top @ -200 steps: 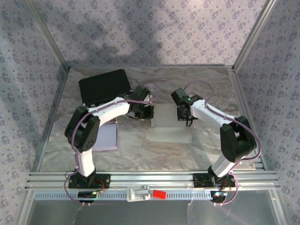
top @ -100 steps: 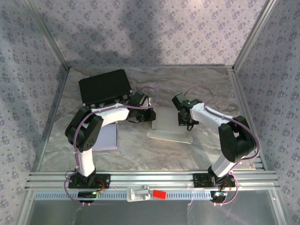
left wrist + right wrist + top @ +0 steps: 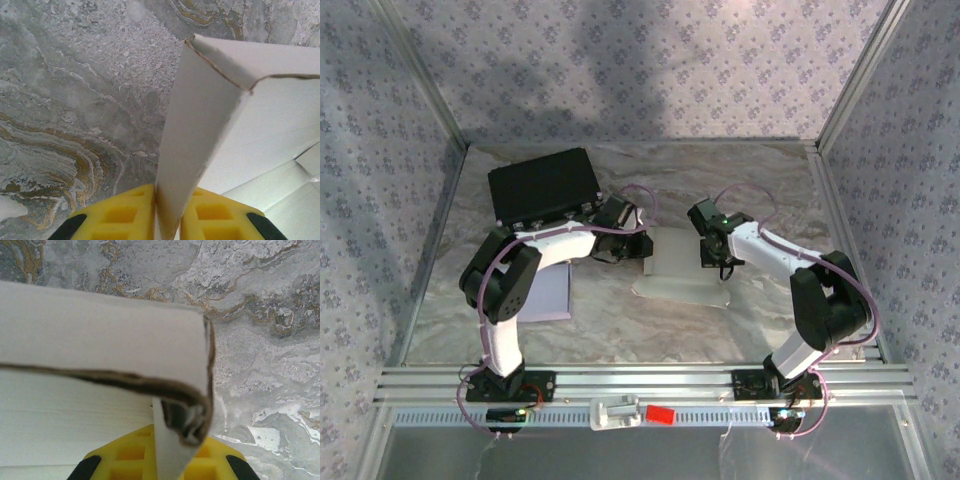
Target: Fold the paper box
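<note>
The box [image 3: 682, 268] sat mid-way across the table [image 3: 760, 180], half formed. The left gripper [image 3: 167, 210] pinched its left wall; the right gripper [image 3: 167, 455] clenched the folded right edge. The side walls were apparently being raised. Next, both probably needed creasing upright without tearing.

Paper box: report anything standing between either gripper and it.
Nothing visible does. Both are already on it: the left gripper has a panel of the paper box between its yellow fingers, and the right gripper has a folded edge between its own.
</note>
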